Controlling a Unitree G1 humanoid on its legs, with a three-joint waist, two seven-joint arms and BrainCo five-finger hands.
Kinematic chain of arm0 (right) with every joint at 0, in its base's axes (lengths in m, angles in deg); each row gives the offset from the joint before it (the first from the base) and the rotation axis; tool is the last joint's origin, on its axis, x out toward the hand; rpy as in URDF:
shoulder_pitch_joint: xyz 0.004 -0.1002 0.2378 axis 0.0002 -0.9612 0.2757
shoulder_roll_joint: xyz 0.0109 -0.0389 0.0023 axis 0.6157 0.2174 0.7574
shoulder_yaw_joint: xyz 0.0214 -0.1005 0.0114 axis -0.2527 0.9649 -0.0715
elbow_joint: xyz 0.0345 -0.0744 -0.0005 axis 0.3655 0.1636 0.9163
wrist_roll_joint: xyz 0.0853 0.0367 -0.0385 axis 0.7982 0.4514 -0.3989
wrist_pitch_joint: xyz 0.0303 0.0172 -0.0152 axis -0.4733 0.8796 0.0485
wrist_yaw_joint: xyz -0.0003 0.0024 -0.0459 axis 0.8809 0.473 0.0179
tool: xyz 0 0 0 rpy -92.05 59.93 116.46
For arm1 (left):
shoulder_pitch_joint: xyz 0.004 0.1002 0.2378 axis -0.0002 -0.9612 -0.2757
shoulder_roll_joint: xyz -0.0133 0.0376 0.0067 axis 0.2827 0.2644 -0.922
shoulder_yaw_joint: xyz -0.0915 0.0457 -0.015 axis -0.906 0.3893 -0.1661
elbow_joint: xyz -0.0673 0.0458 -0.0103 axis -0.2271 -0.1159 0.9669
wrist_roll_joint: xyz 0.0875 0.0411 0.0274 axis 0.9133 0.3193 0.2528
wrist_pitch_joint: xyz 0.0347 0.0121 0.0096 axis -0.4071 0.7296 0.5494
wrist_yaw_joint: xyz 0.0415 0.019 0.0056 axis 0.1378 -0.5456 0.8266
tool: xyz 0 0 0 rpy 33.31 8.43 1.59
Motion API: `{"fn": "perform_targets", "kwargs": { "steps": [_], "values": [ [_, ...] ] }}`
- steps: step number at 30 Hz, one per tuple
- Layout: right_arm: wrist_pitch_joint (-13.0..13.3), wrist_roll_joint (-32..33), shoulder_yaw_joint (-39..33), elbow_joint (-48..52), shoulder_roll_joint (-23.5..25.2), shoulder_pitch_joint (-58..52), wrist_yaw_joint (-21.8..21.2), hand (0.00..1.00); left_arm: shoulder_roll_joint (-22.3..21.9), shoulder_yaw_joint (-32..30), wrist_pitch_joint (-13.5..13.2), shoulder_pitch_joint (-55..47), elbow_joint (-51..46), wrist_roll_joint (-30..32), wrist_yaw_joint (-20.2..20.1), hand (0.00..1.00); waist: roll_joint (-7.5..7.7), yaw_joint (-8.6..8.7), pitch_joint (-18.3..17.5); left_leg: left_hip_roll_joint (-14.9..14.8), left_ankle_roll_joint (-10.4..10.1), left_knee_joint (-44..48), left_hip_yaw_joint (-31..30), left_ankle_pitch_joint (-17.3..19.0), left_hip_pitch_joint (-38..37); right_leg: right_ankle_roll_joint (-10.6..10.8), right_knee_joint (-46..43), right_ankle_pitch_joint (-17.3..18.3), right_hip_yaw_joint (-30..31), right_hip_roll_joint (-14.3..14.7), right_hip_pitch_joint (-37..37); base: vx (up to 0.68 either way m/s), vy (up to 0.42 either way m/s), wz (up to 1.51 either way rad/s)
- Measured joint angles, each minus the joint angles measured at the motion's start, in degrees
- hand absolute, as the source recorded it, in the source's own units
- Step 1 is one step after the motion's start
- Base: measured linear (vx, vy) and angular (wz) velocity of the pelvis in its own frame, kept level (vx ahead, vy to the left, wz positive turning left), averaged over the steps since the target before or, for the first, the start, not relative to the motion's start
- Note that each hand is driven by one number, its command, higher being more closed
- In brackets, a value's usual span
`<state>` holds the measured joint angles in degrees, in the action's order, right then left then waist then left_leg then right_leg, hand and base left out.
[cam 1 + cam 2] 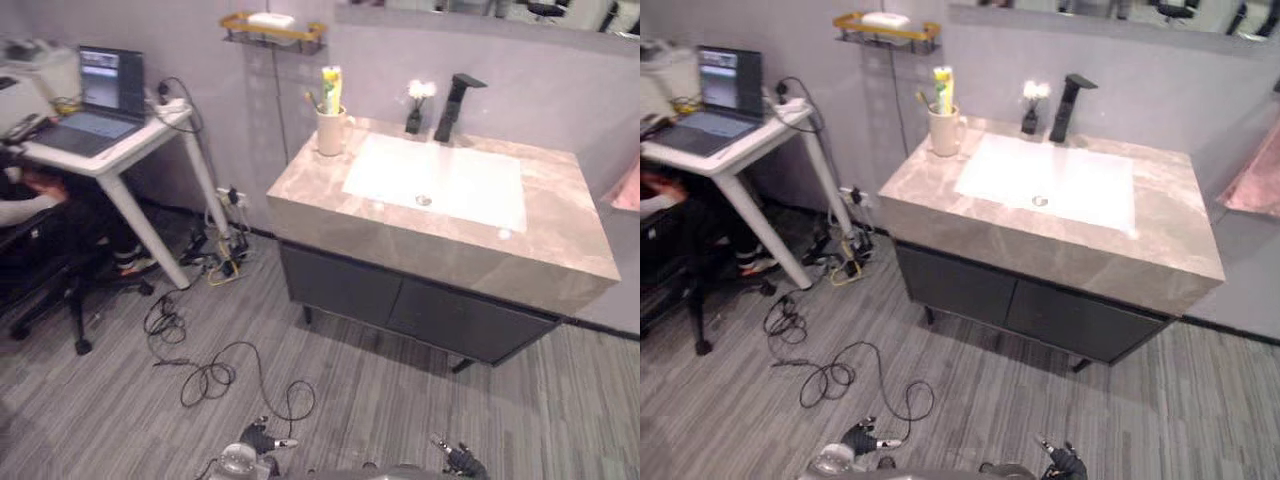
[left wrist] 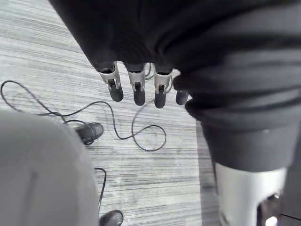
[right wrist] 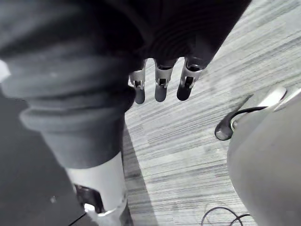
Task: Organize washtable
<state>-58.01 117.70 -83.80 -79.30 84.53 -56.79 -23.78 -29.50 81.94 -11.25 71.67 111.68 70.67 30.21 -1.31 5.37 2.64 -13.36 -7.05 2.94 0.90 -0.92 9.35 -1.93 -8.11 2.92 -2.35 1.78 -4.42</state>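
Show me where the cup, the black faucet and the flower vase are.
cup (image 1: 331, 133): left eye view, middle of its cream wall.
black faucet (image 1: 452, 110): left eye view, its upright column.
flower vase (image 1: 413, 122): left eye view, its dark body.

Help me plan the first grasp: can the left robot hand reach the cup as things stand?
Probably not: the left robot hand hangs low over the floor, well short of the washtable, and the cup stands at its back left.
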Motion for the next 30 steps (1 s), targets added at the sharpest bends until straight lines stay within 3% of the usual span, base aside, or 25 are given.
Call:
{"fn": "perform_targets", "kwargs": {
  "steps": [1,2,3,4,5,6,7,8,9,10,11,12,14,16,17,19,23,26,28,29,30],
  "values": [
    [-0.1,-0.1,-1.9,0.0,0.1,1.1,-0.1,0.0,0.0,-1.7,-0.7,1.4,-0.7,0.1,-0.4,0.0,-0.39,-0.31,1.9,-0.5,2.2,18.4,3.1,2.5,5.9,-0.2,-2.3,-0.6,-2.3,-0.8,-1.0,-0.2,-0.011,0.71],
    [-0.1,-0.2,-2.7,0.0,-0.1,1.4,-0.1,0.0,-0.4,-2.3,-1.0,1.3,-1.3,0.2,-0.7,0.0,-1.02,-0.7,2.3,-1.0,2.2,26.9,4.5,4.1,7.7,-0.5,-3.8,-0.4,-2.6,-0.7,-1.7,-0.16,-0.05,0.52],
    [-0.1,-0.2,-3.3,0.2,-0.8,1.8,-0.3,0.0,-1.9,-3.9,-0.9,1.1,-1.3,0.4,-1.2,0.0,-3.33,-1.14,2.9,-2.7,3.2,32.4,7.7,5.8,9.7,0.3,-5.9,0.5,-3.4,0.4,-2.0,-0.17,-0.064,0.47],
    [-0.4,-0.2,-3.6,0.1,-1.5,2.1,-0.5,0.0,-2.2,-4.2,-0.9,0.7,-1.4,0.4,-1.5,0.0,-4.33,-0.75,3.0,-1.8,3.0,28.8,7.8,5.7,9.2,0.5,-6.9,2.6,-3.0,1.6,-3.2,-0.17,-0.137,1.38],
    [-0.8,-0.4,-4.9,-2.1,-0.9,1.9,-1.0,0.0,-1.1,-5.1,-1.0,1.0,-1.0,0.7,-1.7,0.0,-1.06,1.38,2.3,2.3,5.2,21.5,5.2,6.7,5.9,-2.4,-3.6,0.0,0.2,0.9,-4.3,-0.16,-0.103,1.54],
    [-1.0,-0.6,-6.7,-3.4,-0.6,2.4,-1.0,0.0,-1.3,-6.2,-0.6,1.5,-0.7,0.8,-2.0,0.0,-1.43,1.1,2.8,0.9,7.8,31.1,7.7,10.1,6.2,-2.5,-3.0,-1.0,-2.6,-0.3,-3.7,-0.18,-0.081,1.61],
    [-1.3,-1.2,-8.8,-4.1,-0.5,1.9,-1.0,0.0,-1.4,-7.1,-0.3,0.6,-1.2,-0.1,-2.6,0.0,-1.56,-0.24,2.7,-2.1,7.1,44.4,11.0,12.0,3.2,-1.6,-1.2,-2.9,-3.8,-0.9,-2.3,-0.13,0.018,0.97],
    [-1.4,-1.5,-9.9,-4.1,-0.3,1.4,-1.0,0.0,-1.3,-7.5,-0.3,-0.5,-1.0,-0.1,-2.6,0.0,-1.61,-0.08,2.4,-4.1,6.9,46.6,12.5,11.8,-1.1,-1.5,0.3,-3.8,-5.6,-1.5,-1.7,-0.17,0.039,1.17],
    [-1.4,-1.7,-11.1,-4.1,-0.4,1.0,-1.0,0.0,-1.5,-7.8,0.2,-1.4,-0.9,0.1,-2.7,0.0,-2.91,0.64,1.4,-6.7,6.2,43.8,14.2,11.4,-6.3,-1.0,2.1,-4.8,-7.9,-2.0,-1.9,-0.18,0.109,1.29],
    [-1.4,-1.8,-12.3,-4.0,-0.8,0.8,-1.0,0.0,-1.8,-7.5,0.4,-1.6,-0.9,0.2,-2.6,0.0,-4.22,0.62,0.5,-7.9,3.7,35.1,15.0,7.5,-11.1,-0.2,3.3,-6.2,-10.3,-2.3,-3.0,-0.21,0.14,1.18],
    [-1.6,-1.8,-12.7,-4.1,-1.0,1.1,-1.0,0.0,-1.9,-7.0,0.5,-1.5,-0.8,0.2,-2.6,0.0,-4.77,0.55,0.1,-6.3,-0.8,29.8,14.9,9.4,-12.6,0.4,4.0,-7.0,-11.0,-2.6,-3.3,-0.25,0.171,1.17],
    [-1.8,-2.1,-13.3,-4.3,-0.6,0.8,-0.9,0.0,-1.7,-5.9,0.6,-1.7,-0.9,0.2,-2.4,0.0,-3.25,0.5,-0.6,-4.2,-1.4,22.6,15.6,9.8,-13.2,2.7,6.9,-8.4,-9.6,-3.4,-3.4,-0.22,0.116,1.05],
    [-2.1,-2.1,-12.4,-4.9,-0.3,-0.1,-0.9,0.0,-0.1,-3.5,0.6,-2.0,-0.9,0.2,-2.4,0.0,-1.86,1.19,-1.4,-1.6,-2.6,13.0,15.7,11.5,-15.2,3.0,9.4,-9.5,-8.5,-4.3,-3.5,-0.2,0.124,1.38],
    [-2.3,-2.1,-11.3,-4.9,-1.1,0.3,-0.5,0.0,0.1,-0.2,0.5,-2.0,-1.0,-0.2,-1.6,0.0,-2.84,1.36,-1.8,-1.7,-4.6,4.7,16.2,13.6,-15.9,3.5,10.8,-11.6,-10.6,-4.1,-3.8,-0.15,0.233,1.02],
    [-2.3,-2.1,-9.9,-4.8,-0.5,1.1,-0.1,0.0,0.7,2.3,0.5,-2.0,-1.0,-0.3,-1.2,0.0,-1.51,1.15,-1.9,0.4,-4.1,0.2,15.7,12.4,-16.2,3.6,12.3,-13.4,-11.7,-5.6,-4.2,-0.11,0.193,0.49],
    [-2.1,-1.9,-8.0,-3.9,-0.3,2.2,0.1,0.0,1.4,4.7,0.3,-1.6,-1.1,-0.3,-1.0,0.0,0.24,0.05,-2.0,2.5,-3.3,-0.2,15.1,11.8,-15.6,4.4,11.9,-15.0,-11.5,-7.6,-5.2,-0.11,0.108,0.14],
    [-1.0,-1.5,-5.8,-1.4,-1.4,3.8,0.2,0.0,0.7,7.1,-1.1,-1.4,-1.1,-0.3,-0.6,0.0,0.52,-0.1,-1.6,4.9,-1.6,2.4,14.8,12.9,-15.1,5.3,9.8,-15.8,-10.1,-10.2,-5.8,-0.1,0.135,0.01],
    [-1.0,-1.6,-3.1,-1.3,-1.5,4.9,0.0,0.0,0.8,7.0,-1.6,-0.9,-0.9,-0.3,-0.1,0.0,0.65,-0.2,1.0,6.2,0.0,4.9,14.9,14.2,-15.4,5.4,7.4,-15.8,-8.0,-11.5,-6.1,-0.12,0.088,-0.11],
    [-1.1,-1.7,-1.5,-1.3,-1.3,4.1,0.0,0.0,1.1,6.0,-1.6,-0.5,-0.8,-0.3,-0.1,0.0,1.52,-0.3,2.0,6.6,0.7,7.5,15.0,15.4,-15.0,5.8,4.3,-15.6,-6.1,-12.0,-7.2,-0.15,0.06,-0.07],
    [-1.1,-1.7,-1.1,-1.3,-1.3,3.7,0.0,0.0,1.2,5.2,-1.6,-0.3,-0.7,-0.3,-0.1,0.0,1.81,-0.25,2.2,6.5,1.0,7.9,14.9,15.6,-15.0,6.3,3.5,-16.0,-5.1,-12.0,-7.5,-0.13,0.038,-0.09],
    [-1.1,-1.7,-0.8,-1.3,-1.2,3.1,-0.3,0.0,1.3,4.8,-1.6,-0.3,-0.4,-0.3,-0.1,0.0,1.68,-0.59,2.1,6.0,1.4,8.2,15.0,15.4,-14.9,9.2,3.1,-17.8,-2.7,-11.4,-7.9,-0.12,-0.007,0.04]
  ]
}}
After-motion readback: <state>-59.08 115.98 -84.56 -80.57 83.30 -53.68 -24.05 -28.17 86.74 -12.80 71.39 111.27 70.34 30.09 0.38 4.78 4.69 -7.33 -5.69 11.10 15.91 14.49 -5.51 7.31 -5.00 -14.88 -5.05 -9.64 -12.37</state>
